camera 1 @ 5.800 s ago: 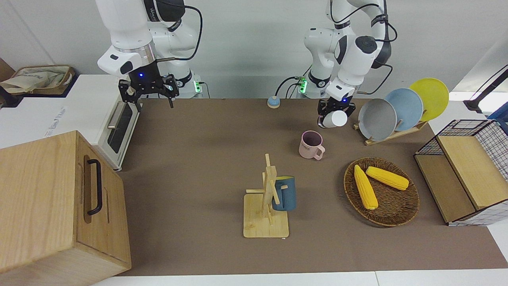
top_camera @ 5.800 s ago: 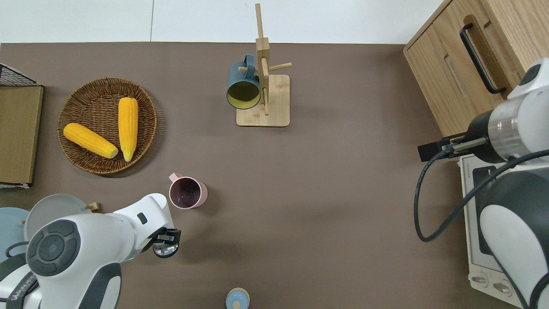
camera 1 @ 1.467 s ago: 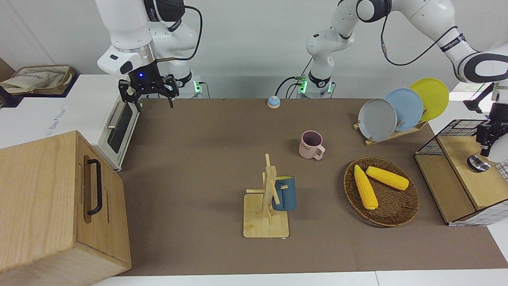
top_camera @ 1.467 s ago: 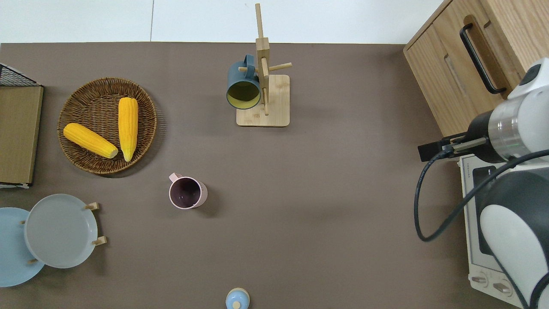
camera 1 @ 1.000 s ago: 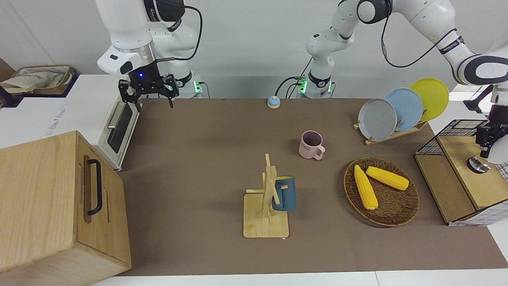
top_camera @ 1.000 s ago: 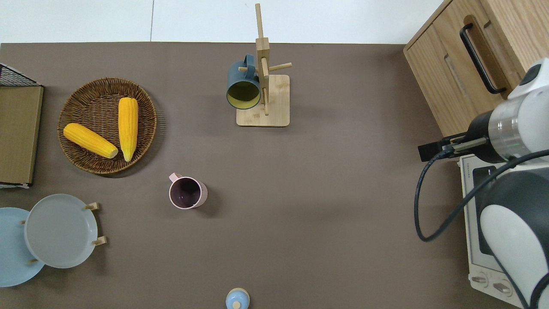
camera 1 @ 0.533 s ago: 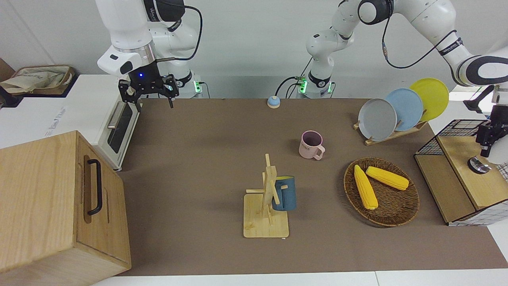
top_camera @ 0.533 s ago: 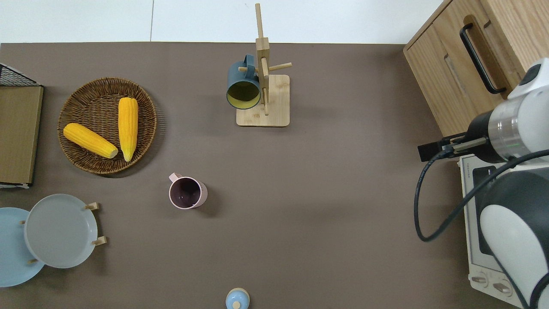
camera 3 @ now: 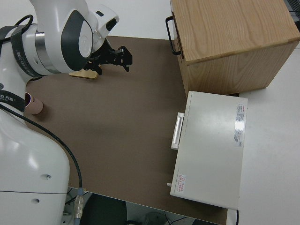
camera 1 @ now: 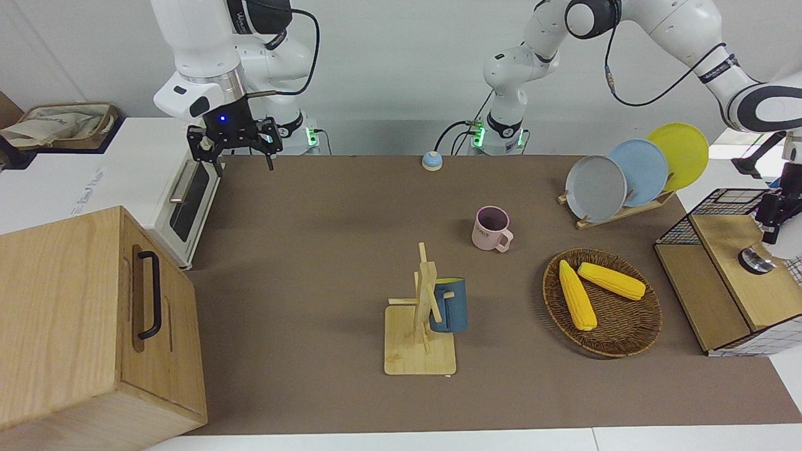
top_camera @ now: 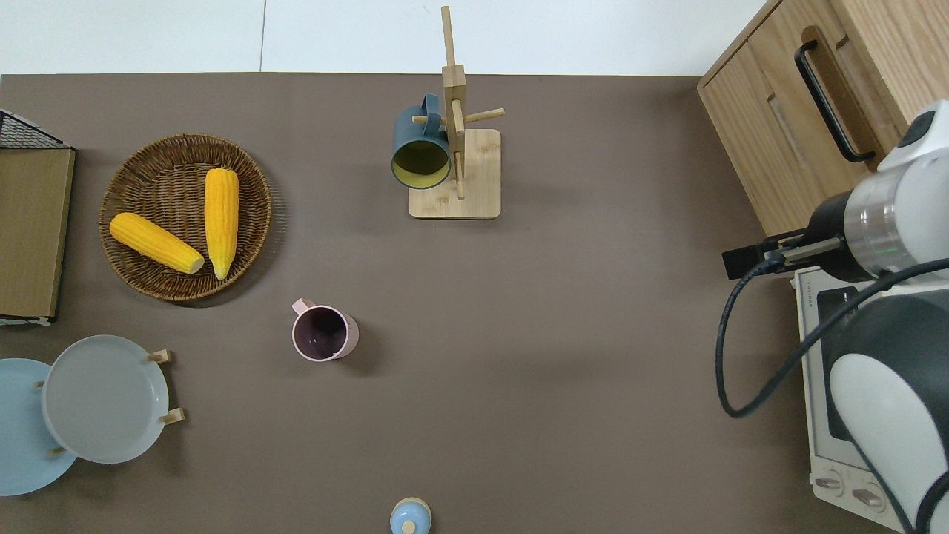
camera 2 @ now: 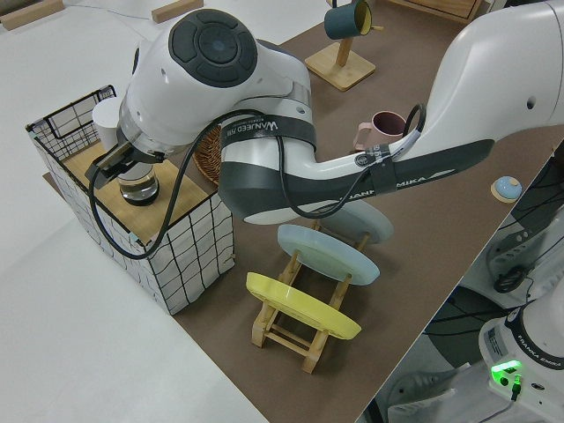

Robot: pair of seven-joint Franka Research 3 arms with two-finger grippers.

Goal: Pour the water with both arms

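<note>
Brown cloth covers the desk (camera 1: 326, 238), and the work sits at the left arm's end of it. The left arm (camera 1: 702, 37) reaches out to a wire rack (camera 1: 720, 200) with a wooden shelf (camera 1: 730, 282) inside. Its left claw (camera 1: 769, 235) is around a tall white container with a metallic-looking base (camera 1: 755, 260) that stands upright on that shelf. Claw and container meet in the front view. The left side view has the arm's own bulk over part of the claw – I cannot tell how far it is open. In that view the white top of the container shows too.

Well apart from this claw, near the middle, a pink mug (camera 1: 490, 228) stands upright on the cloth. Between mug and claw lie a wicker basket (camera 1: 601, 347) with two corn cobs (camera 1: 576, 294) and a rack of three plates (camera 1: 595, 188).

The right arm (camera 1: 200, 50) is parked – its right claw (camera 1: 238, 150) spread wide and empty.
</note>
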